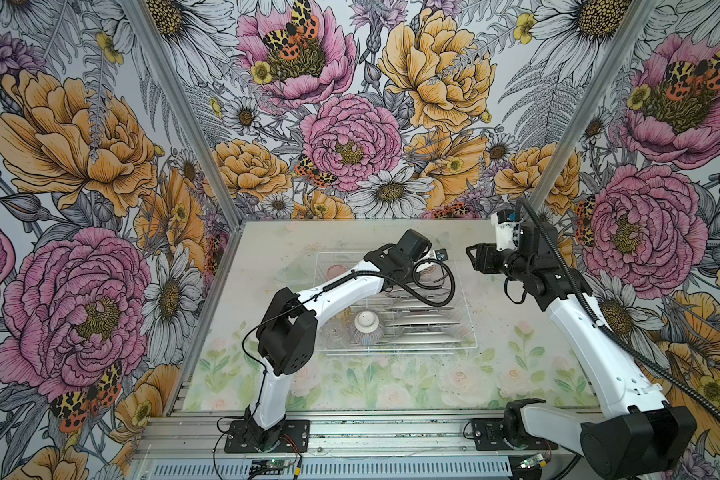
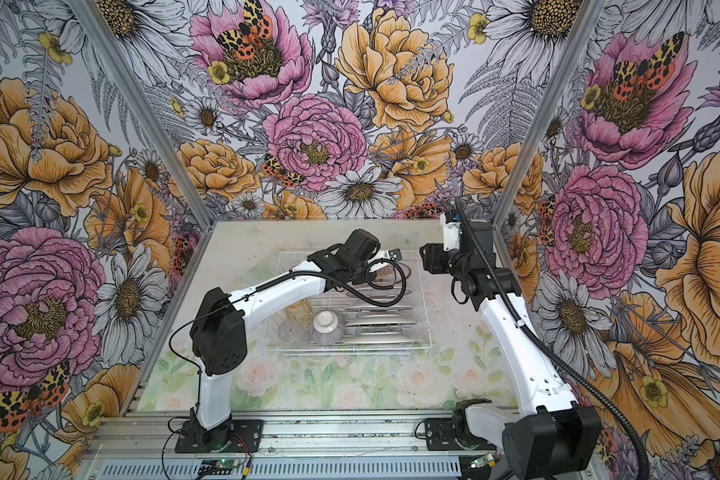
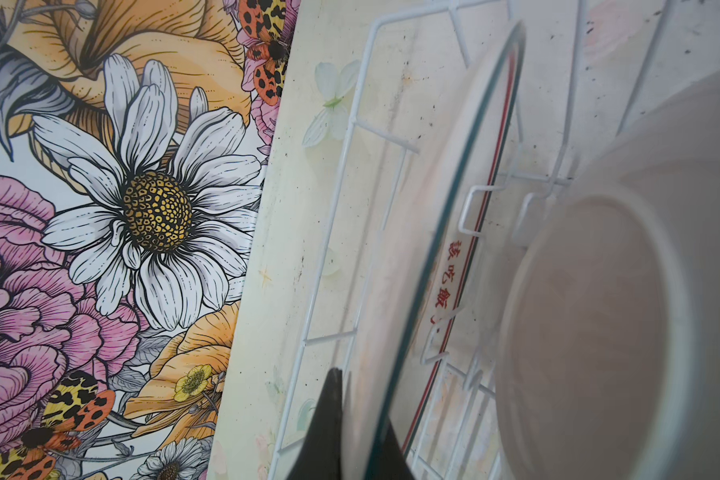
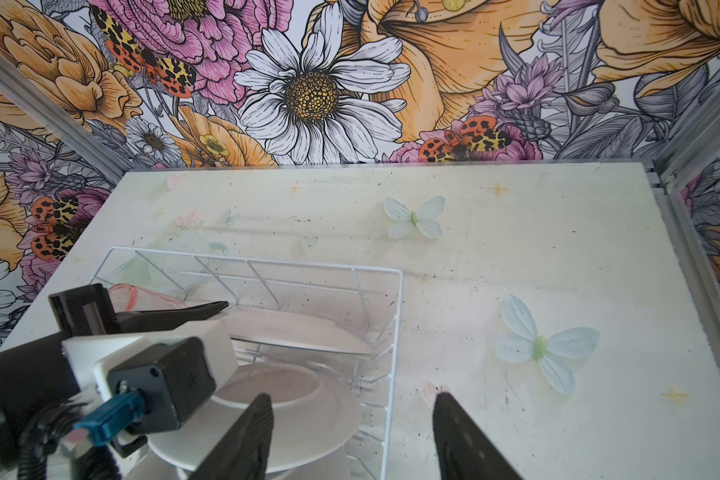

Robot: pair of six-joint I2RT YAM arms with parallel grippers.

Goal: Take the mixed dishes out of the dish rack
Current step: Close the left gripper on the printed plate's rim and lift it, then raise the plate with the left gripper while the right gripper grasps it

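The dish rack (image 1: 468,316) (image 2: 425,303) is a white wire basket in mid table. A row of white plates (image 1: 425,320) (image 2: 379,322) stands on edge in it. My left gripper (image 3: 362,419) is shut on the dark rim of the farthest plate (image 3: 454,208), which bears red characters; that plate also shows in the right wrist view (image 4: 300,332). An upturned ribbed bowl (image 1: 366,326) (image 2: 328,326), a clear tumbler (image 2: 290,330), an amber tumbler (image 2: 298,309) and a pink tumbler (image 1: 334,271) share the rack. My right gripper (image 4: 350,419) hangs open and empty over the rack's far right rim (image 4: 398,332).
The floral table top (image 1: 524,374) lies around the rack, with bare surface to its right (image 4: 558,270) and in front. Flowered walls close in the back and both sides. My left arm (image 1: 341,286) stretches across the rack's far left part.
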